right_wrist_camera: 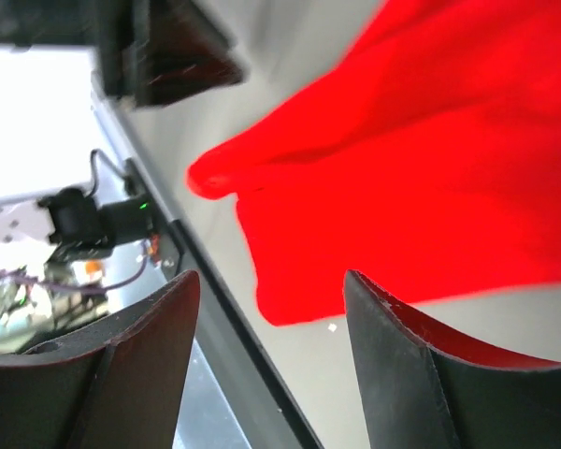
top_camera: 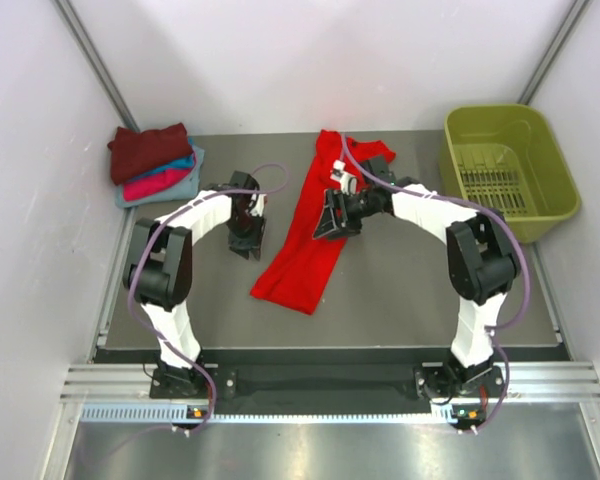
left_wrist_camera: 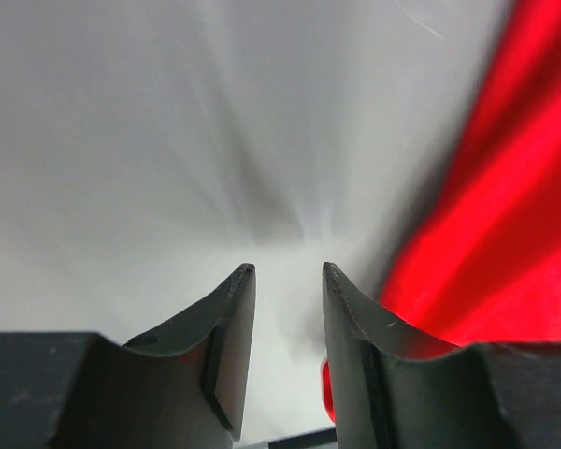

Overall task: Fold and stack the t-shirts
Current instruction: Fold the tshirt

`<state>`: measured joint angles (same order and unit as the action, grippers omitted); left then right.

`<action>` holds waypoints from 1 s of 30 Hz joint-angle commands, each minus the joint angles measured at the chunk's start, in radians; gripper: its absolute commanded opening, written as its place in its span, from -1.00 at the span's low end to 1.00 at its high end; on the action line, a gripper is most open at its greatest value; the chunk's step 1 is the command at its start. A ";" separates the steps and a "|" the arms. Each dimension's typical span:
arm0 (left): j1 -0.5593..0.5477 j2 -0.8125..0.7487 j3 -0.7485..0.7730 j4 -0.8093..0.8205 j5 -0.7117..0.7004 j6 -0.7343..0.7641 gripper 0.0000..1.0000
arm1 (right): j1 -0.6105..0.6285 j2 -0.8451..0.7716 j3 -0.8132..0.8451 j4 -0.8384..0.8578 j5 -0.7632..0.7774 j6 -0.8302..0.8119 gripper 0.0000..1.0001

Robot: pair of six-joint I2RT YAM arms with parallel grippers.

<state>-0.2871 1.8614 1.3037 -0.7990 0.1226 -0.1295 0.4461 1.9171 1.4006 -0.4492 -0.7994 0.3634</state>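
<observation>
Across the middle of the tabletop, from the far edge toward the near one, your red shirt [top_camera: 308, 245] lies in a narrow strip, likely ready for a crosswise fold. Your right gripper [top_camera: 330, 222] hangs over it, jaws wide apart and empty. Your left gripper [top_camera: 247, 243] sits beside its left side, jaws slightly parted, holding nothing. Folded shirts [top_camera: 155, 165] sit stacked at the far left corner, probably to receive this one.

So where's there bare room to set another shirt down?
Bare mat lies along the near edge, in front of the red t-shirt's lower end, and at the back between the folded stack and that shirt's top. The middle is crowded: the open left gripper and right gripper hang by the red t-shirt; the olive-green basket fills the far right.
</observation>
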 commanded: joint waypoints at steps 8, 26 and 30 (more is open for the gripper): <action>0.040 0.142 0.227 -0.008 0.015 -0.010 -0.22 | 0.054 0.105 -0.040 0.106 -0.115 0.051 0.33; 0.051 0.171 0.397 -0.009 0.054 -0.041 -0.23 | 0.025 0.034 -0.189 -0.032 0.091 0.000 0.46; 0.051 0.171 0.399 -0.008 0.064 -0.044 -0.23 | 0.011 -0.003 -0.219 -0.057 0.149 -0.023 0.47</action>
<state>-0.2405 2.0495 1.6676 -0.8093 0.1658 -0.1608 0.4728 1.9636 1.2095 -0.4591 -0.7578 0.3847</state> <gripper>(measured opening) 0.389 0.732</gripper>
